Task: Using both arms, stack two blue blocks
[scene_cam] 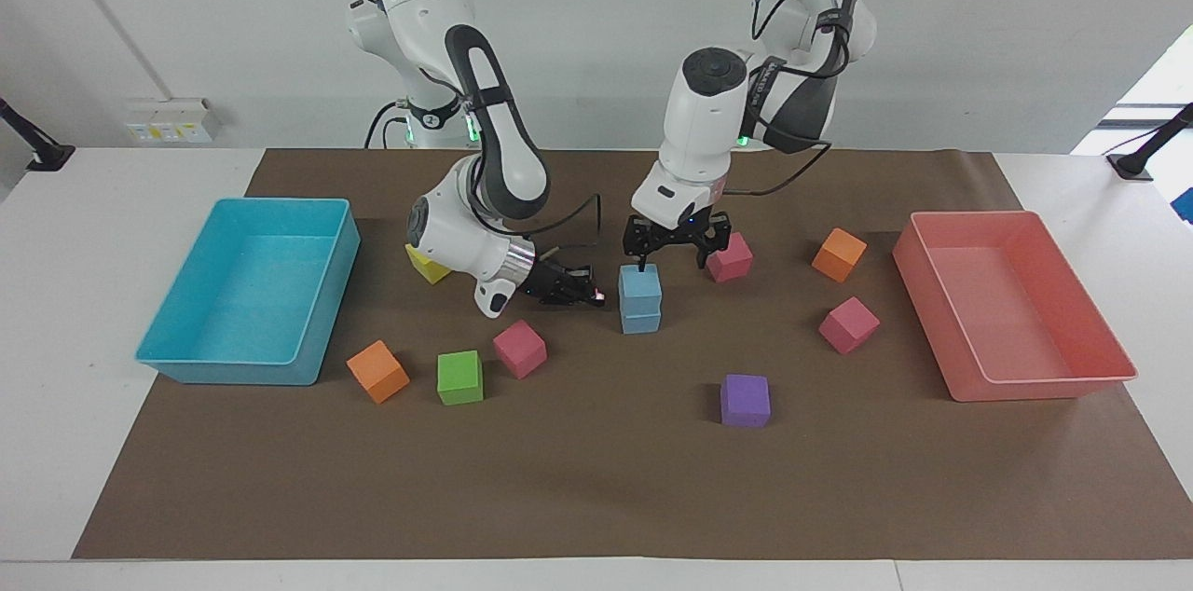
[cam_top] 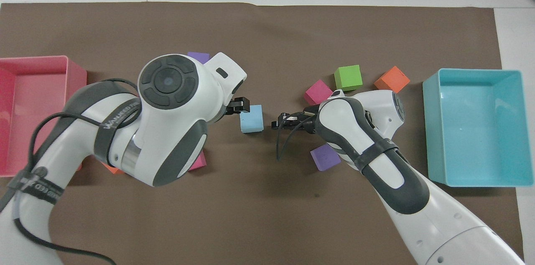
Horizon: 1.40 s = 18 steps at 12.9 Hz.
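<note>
Two sky-blue blocks stand stacked mid-table, the upper block resting squarely on the lower one. My left gripper hangs open just above the stack, a little toward the left arm's end, with nothing between its fingers. In the overhead view its wrist hides most of it, and one finger shows by the block's corner. My right gripper is shut and empty. It sits low beside the stack toward the right arm's end, apart from the blocks.
A turquoise tray lies at the right arm's end and a pink tray at the left arm's end. Loose cubes surround the stack: pink, orange, green, purple, yellow.
</note>
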### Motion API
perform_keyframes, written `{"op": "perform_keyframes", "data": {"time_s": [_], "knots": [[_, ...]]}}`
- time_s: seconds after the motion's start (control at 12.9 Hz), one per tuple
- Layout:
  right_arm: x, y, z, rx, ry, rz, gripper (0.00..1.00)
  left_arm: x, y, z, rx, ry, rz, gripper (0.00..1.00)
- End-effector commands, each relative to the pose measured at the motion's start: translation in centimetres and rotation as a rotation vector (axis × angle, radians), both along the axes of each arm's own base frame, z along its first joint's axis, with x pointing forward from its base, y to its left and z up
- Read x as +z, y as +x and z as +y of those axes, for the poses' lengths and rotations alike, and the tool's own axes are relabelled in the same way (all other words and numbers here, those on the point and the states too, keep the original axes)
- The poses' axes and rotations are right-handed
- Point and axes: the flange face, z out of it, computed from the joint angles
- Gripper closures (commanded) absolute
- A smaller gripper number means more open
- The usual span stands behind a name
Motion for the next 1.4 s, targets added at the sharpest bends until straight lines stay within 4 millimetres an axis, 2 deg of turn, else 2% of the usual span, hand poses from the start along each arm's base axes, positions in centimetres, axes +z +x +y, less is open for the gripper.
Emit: {"op": "perform_keyframes", "data": {"time_s": [0.0,0.39,0.54,0.62,0.78,0.85,0.93,1.09,1.16,1.32], "knots": [[0.4,0.2,-0.6,0.000,0.012,-0.049,1.00,3.4,-0.2,5.1,-0.055,0.003,0.020,0.00],[1.9,0.5,-1.2,-0.003,0.011,-0.067,1.00,8.7,0.8,14.2,-0.102,0.006,0.002,0.00],[2.7,0.6,-1.5,-0.010,0.002,-0.064,1.00,11.7,1.2,18.1,-0.152,0.013,0.007,0.00],[3.1,0.6,-1.6,0.001,-0.023,-0.063,1.00,13.0,1.2,19.7,-0.157,0.015,0.017,0.00],[5.0,0.8,-1.6,0.009,-0.084,-0.058,1.00,15.1,0.5,21.6,-0.141,0.018,0.048,0.00],[5.8,0.9,-1.8,0.014,-0.121,-0.055,0.92,16.2,0.1,22.3,-0.129,0.018,0.051,0.00],[6.7,1.1,-2.3,0.017,-0.157,-0.058,0.79,17.0,0.0,23.3,-0.120,0.021,0.049,0.00],[8.7,1.1,-2.7,0.036,-0.224,-0.062,0.47,17.4,0.0,24.8,-0.133,0.024,0.070,0.00],[9.6,1.1,-3.0,0.040,-0.263,-0.065,0.40,18.3,-0.1,25.5,-0.124,0.024,0.059,0.00],[11.4,1.7,-4.8,0.059,-0.336,-0.097,0.21,19.2,-0.4,26.0,-0.116,0.027,0.074,0.00]]}}
